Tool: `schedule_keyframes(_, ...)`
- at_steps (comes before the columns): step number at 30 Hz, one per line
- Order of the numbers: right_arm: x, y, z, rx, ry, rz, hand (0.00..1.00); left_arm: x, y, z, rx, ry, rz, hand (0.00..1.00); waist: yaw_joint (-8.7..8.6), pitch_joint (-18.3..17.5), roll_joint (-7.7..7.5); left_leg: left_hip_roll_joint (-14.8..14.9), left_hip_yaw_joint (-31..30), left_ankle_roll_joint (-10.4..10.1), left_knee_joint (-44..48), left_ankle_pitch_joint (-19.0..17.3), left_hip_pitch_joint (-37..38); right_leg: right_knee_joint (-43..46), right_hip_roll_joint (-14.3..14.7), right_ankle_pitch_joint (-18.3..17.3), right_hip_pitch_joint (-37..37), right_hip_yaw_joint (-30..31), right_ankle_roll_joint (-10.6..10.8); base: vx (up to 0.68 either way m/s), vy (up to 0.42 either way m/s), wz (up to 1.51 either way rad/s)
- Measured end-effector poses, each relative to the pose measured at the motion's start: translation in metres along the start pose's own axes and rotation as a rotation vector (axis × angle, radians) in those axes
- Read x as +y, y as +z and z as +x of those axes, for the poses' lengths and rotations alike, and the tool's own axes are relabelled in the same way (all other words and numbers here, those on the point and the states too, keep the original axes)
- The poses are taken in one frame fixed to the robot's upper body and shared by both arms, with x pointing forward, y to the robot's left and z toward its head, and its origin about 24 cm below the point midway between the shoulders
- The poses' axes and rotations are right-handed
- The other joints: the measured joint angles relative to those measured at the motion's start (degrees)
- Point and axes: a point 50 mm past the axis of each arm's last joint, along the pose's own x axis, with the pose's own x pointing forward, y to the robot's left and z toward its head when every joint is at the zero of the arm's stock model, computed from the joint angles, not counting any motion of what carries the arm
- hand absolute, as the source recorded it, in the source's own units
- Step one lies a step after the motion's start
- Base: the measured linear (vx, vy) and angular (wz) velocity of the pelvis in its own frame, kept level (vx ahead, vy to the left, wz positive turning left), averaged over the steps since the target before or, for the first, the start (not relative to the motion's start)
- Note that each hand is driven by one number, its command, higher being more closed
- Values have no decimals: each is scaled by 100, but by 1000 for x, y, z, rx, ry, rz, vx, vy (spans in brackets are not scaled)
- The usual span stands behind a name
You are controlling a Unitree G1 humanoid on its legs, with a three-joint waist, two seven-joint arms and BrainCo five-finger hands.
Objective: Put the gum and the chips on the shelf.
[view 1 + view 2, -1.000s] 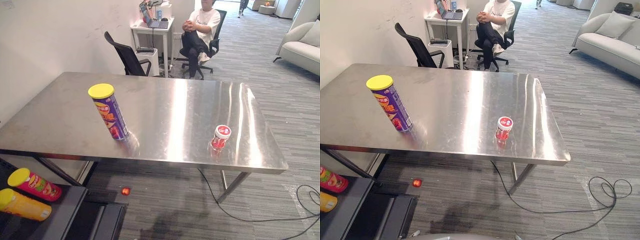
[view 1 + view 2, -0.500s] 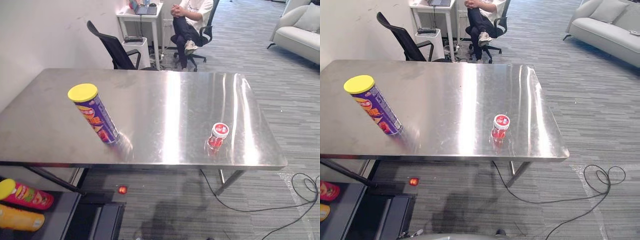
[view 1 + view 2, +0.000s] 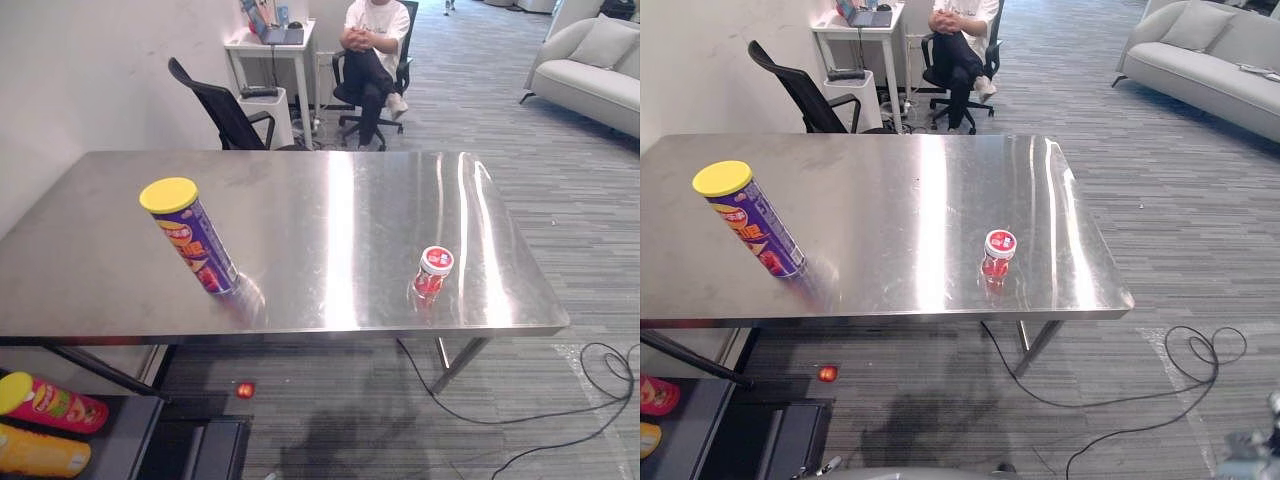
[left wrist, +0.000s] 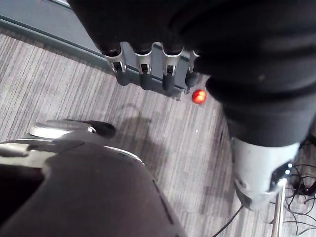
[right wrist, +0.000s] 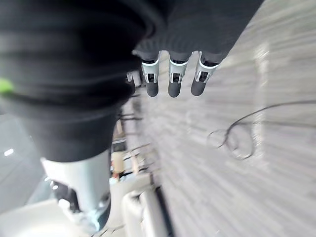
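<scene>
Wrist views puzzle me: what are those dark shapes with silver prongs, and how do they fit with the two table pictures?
Those are a humanoid robot's own hands, filmed by wrist cameras. The left hand and right hand hang above the floor, fingers relaxed, holding nothing. The table pictures come from two cameras in its head, looking down. On the steel table stand a purple chips can with a yellow lid and a small red gum jar, apart. Two more cans lie on a dark shelf at its lower left.
</scene>
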Motion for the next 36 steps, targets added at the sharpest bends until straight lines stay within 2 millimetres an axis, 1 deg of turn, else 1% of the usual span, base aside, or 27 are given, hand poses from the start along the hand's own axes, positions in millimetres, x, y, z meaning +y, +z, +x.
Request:
schedule_keyframes(2,36,31,-3,-168,107,-31,0,-1,0,0,-5,-4,5,0,9,-5,2,6,-81,2,21,2,-29,0,11,0,8,-53,0,8,-6,13)
schedule_keyframes(3,49,43,-7,-235,147,-49,0,0,1,0,-6,-5,14,0,5,-18,-8,1,-160,2,71,2,-88,1,10,1,9,-111,0,12,-4,20)
schedule_keyframes(4,55,46,-9,-260,165,-57,0,0,1,0,-7,-5,15,0,12,-20,-15,1,-180,3,77,2,-100,3,9,1,10,-129,1,15,1,17)
schedule_keyframes(5,65,50,-12,-287,194,-65,0,1,1,0,-9,-3,14,0,18,-26,-23,1,-198,5,80,4,-103,5,10,2,16,-146,1,12,4,10)
schedule_keyframes(6,76,53,-17,-316,233,-83,0,1,2,-1,-16,-5,22,0,18,-30,-30,0,-231,5,89,4,-104,5,11,2,35,-166,1,13,4,10)
schedule_keyframes(8,93,52,-27,-352,308,-143,0,1,3,-1,-20,-10,40,0,19,-27,-42,-5,-295,5,100,4,-111,5,10,3,65,-217,1,13,5,11)
schedule_keyframes(11,111,49,-38,-373,404,-215,0,0,3,-1,-24,-12,43,0,33,-23,-48,-7,-340,5,122,4,-121,4,7,3,95,-262,1,0,7,9)
schedule_keyframes(13,130,52,-51,-418,523,-273,0,0,3,-1,-24,-19,52,0,22,-20,-52,-24,-441,9,167,6,-207,-6,1,4,85,-336,2,-14,5,15)
schedule_keyframes(14,134,52,-55,-425,553,-281,0,1,3,-1,-23,-19,50,0,23,-20,-53,-24,-461,12,169,8,-211,-6,2,4,90,-355,3,-14,1,17)
schedule_keyframes(16,158,53,-77,-474,729,-324,0,0,4,-1,-28,-26,57,0,40,-16,-64,-33,-538,27,180,21,-241,-6,-1,5,106,-425,4,-12,5,14)
schedule_keyframes(21,175,48,-97,-482,909,-356,0,1,5,-1,-30,-36,63,0,46,-1,-95,-47,-636,38,200,34,-304,-6,-6,6,107,-509,6,2,4,9)
schedule_keyframes(22,179,48,-104,-495,967,-373,0,1,4,-1,-30,-37,63,0,47,2,-100,-50,-644,39,200,35,-311,-7,-8,6,108,-518,7,13,9,4)
schedule_keyframes(24,191,58,-115,-551,1073,-415,0,2,3,-1,-28,-41,63,0,46,4,-104,-67,-661,47,201,40,-345,-11,-22,12,95,-537,16,10,11,6)
schedule_keyframes(25,202,67,-119,-601,1134,-444,0,2,3,-2,-29,-44,61,0,33,5,-104,-85,-694,55,218,45,-387,-18,-31,20,85,-561,30,7,11,12)
schedule_keyframes(27,217,80,-126,-666,1192,-466,0,3,3,-2,-33,-46,33,0,39,23,-135,-102,-788,63,231,51,-402,-20,-33,21,96,-600,31,3,6,13)
schedule_keyframes(29,230,85,-135,-695,1258,-444,0,4,6,-2,-52,-53,30,0,76,42,-167,-102,-846,63,273,52,-461,-19,-28,22,90,-656,31,-4,-1,16)
schedule_keyframes(32,235,78,-143,-674,1322,-448,0,7,7,-3,-62,-47,15,0,87,73,-221,-116,-923,65,277,70,-505,-14,-33,39,95,-727,49,0,3,13)
schedule_keyframes(36,239,72,-149,-651,1373,-444,0,7,6,-3,-61,-46,5,0,79,136,-235,-136,-921,70,270,73,-506,-13,-53,47,92,-728,58,0,0,0)
